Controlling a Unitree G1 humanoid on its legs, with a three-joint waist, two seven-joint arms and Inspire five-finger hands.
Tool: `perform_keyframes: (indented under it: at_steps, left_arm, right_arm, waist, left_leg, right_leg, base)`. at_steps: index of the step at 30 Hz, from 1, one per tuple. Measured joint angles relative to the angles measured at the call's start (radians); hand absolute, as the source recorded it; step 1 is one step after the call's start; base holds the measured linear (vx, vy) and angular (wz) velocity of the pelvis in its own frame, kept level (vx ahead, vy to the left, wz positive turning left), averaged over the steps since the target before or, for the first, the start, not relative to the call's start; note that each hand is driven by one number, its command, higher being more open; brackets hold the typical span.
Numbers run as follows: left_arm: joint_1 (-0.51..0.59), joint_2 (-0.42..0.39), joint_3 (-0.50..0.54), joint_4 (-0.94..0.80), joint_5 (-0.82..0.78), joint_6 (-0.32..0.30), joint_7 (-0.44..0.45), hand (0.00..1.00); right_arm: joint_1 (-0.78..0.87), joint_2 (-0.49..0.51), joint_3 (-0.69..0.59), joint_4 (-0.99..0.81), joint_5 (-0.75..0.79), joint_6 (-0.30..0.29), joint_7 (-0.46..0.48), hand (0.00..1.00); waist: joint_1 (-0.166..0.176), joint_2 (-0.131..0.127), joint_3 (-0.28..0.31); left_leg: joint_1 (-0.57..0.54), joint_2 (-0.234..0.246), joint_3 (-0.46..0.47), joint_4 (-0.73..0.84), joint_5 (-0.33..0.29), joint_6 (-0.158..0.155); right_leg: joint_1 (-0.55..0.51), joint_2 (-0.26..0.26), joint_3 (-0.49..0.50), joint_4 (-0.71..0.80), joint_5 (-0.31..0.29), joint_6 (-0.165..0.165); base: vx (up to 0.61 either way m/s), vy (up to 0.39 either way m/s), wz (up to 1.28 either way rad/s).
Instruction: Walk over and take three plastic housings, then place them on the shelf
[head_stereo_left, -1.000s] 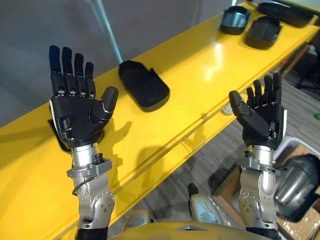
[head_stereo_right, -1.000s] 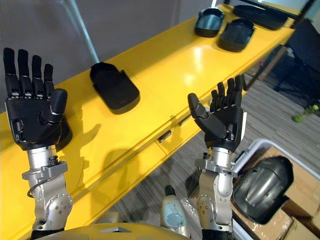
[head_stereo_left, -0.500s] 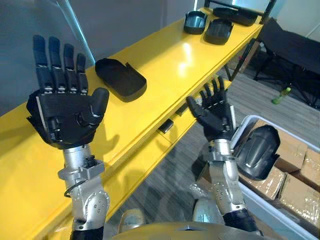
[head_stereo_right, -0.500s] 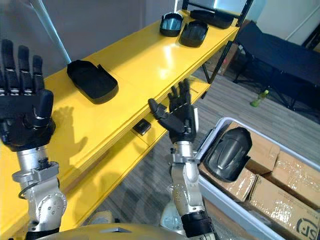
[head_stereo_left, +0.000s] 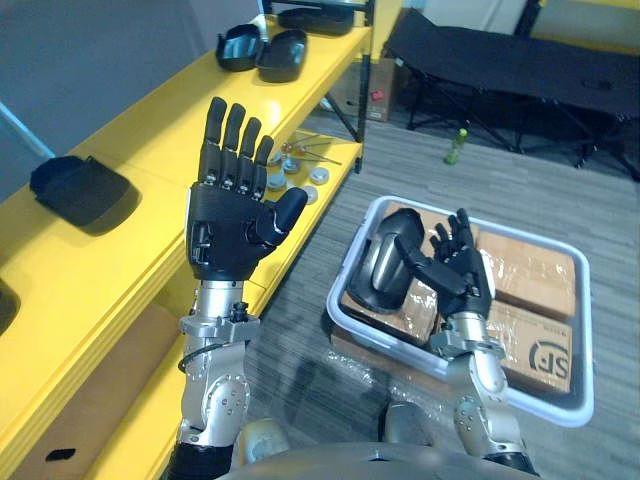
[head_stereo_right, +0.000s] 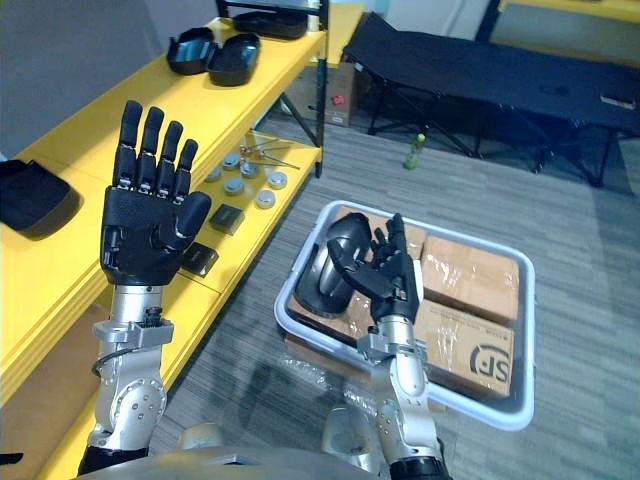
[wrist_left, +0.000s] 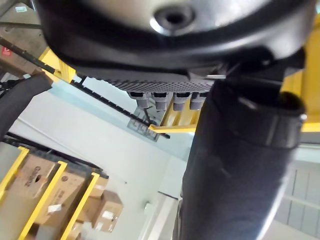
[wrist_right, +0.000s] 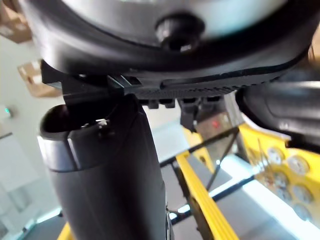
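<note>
A black plastic housing (head_stereo_left: 382, 268) leans on the cardboard boxes in a white bin (head_stereo_left: 583, 330) on the floor. More housings lie on the yellow shelf (head_stereo_left: 150, 130): two (head_stereo_left: 75, 188) at the left and three (head_stereo_left: 265, 48) at the far end. My left hand (head_stereo_left: 235, 215) is raised in front of the shelf, open, with straight fingers and nothing in it. Over the bin, my right hand (head_stereo_left: 455, 270) is held up, open and empty. It overlaps the housing's right edge; I cannot tell whether they touch.
Cardboard boxes (head_stereo_left: 525, 275) fill the bin. Small round parts (head_stereo_left: 300, 178) and dark blocks (head_stereo_right: 228, 218) lie on the lower shelf board. A black folding cot (head_stereo_left: 500, 60) stands at the back, with a green bottle (head_stereo_left: 457, 146) on the carpet before it.
The camera has swung right, away from the shelf, bringing the bin and its housing into the middle. Both hands stay raised and open.
</note>
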Motion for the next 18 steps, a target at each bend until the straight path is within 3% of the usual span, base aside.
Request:
perform_keyframes:
  at_steps: [4, 6, 8, 12, 16, 18]
  left_arm:
    - [0.025, -0.001, -0.018, 0.012, 0.007, 0.005, 0.012, 1.00]
    - [0.025, 0.002, -0.046, 0.039, 0.012, 0.015, 0.010, 1.00]
    - [0.038, 0.019, -0.053, 0.057, 0.016, 0.033, 0.025, 1.00]
    - [0.065, 0.064, -0.052, 0.084, 0.020, 0.047, 0.071, 1.00]
    - [0.057, 0.080, -0.061, 0.084, 0.020, 0.047, 0.112, 1.00]
    - [0.051, 0.080, -0.078, 0.084, 0.020, 0.049, 0.114, 1.00]
  right_arm:
    - [0.028, -0.003, -0.004, -0.034, -0.036, 0.023, -0.054, 1.00]
    - [0.052, 0.000, -0.025, -0.038, -0.078, 0.044, -0.102, 1.00]
    - [0.058, 0.020, -0.045, -0.032, -0.080, 0.084, -0.165, 1.00]
    - [0.050, 0.069, -0.128, 0.069, -0.118, 0.119, -0.281, 1.00]
    - [-0.090, 0.045, -0.231, 0.207, -0.157, 0.159, -0.374, 1.00]
    - [-0.190, -0.009, -0.262, 0.278, -0.153, 0.172, -0.418, 1.00]
  waist:
    - [-0.001, 0.010, -0.007]
    - [-0.003, 0.015, -0.013]
    - [0.001, -0.006, -0.008]
    - [0.005, -0.047, 0.008]
    - [0.006, -0.055, 0.052]
    - [0.015, -0.046, 0.087]
  left_leg:
    - [0.073, -0.040, 0.009, -0.111, -0.056, -0.006]
    - [0.106, -0.062, 0.025, -0.194, -0.089, -0.039]
    - [0.091, -0.101, 0.043, -0.195, -0.082, -0.065]
    - [0.001, -0.137, 0.048, -0.130, -0.084, -0.065]
    - [-0.077, -0.132, 0.023, -0.085, -0.087, -0.065]
    - [-0.109, -0.125, 0.000, -0.067, -0.086, -0.069]
  right_leg:
    - [-0.007, 0.015, 0.062, -0.079, 0.072, 0.025]
    - [-0.015, 0.005, 0.070, -0.102, 0.097, 0.055]
    - [-0.022, -0.032, 0.093, -0.145, 0.133, 0.079]
    - [0.006, -0.084, 0.069, -0.336, 0.278, 0.094]
    - [0.019, -0.083, -0.004, -0.440, 0.360, 0.086]
    - [0.021, -0.077, -0.029, -0.467, 0.377, 0.079]
  base:
    - [-0.11, 0.109, -0.59]
    - [-0.13, 0.175, -0.15]
    - [-0.16, 0.220, -0.18]
    - [-0.11, 0.189, -0.05]
    - [-0.06, 0.024, 0.12]
    - [-0.09, -0.011, 0.25]
